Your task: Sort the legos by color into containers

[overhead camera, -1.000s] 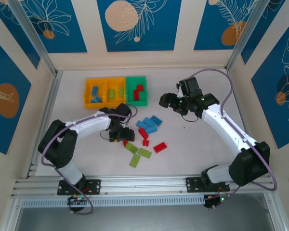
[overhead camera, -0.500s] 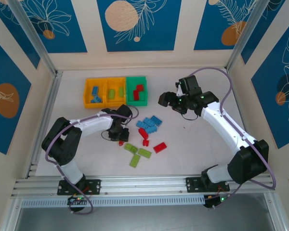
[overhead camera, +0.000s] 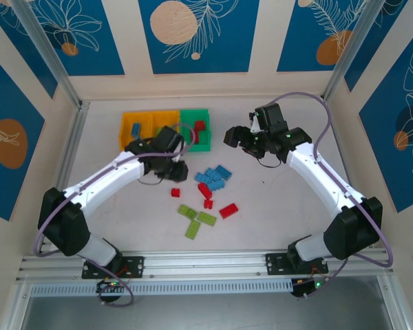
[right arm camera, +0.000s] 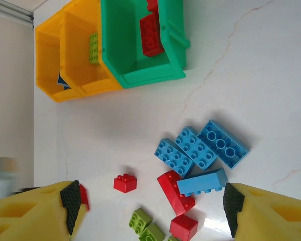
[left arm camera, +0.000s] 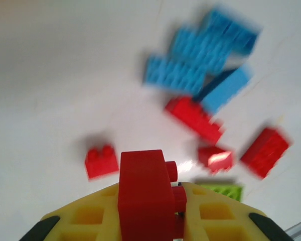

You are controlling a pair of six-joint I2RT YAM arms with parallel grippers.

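Now | left hand (left arm camera: 158,218) clamped on red lego (left arm camera: 143,193) | right hand (right arm camera: 153,205) spread apart

**Top external:** taken from high above and behind the arm bases (overhead camera: 113,265), far from the blue legos (overhead camera: 213,177), the whole table (overhead camera: 282,213) covered.
**Left wrist:** taken low and close, over the left hand (left arm camera: 150,221) and its red lego (left arm camera: 143,193) toward the blue legos.
**Right wrist:** taken from higher, down on the blue legos, the containers (right arm camera: 145,79) beyond them.
The blue legos are shared by all three.
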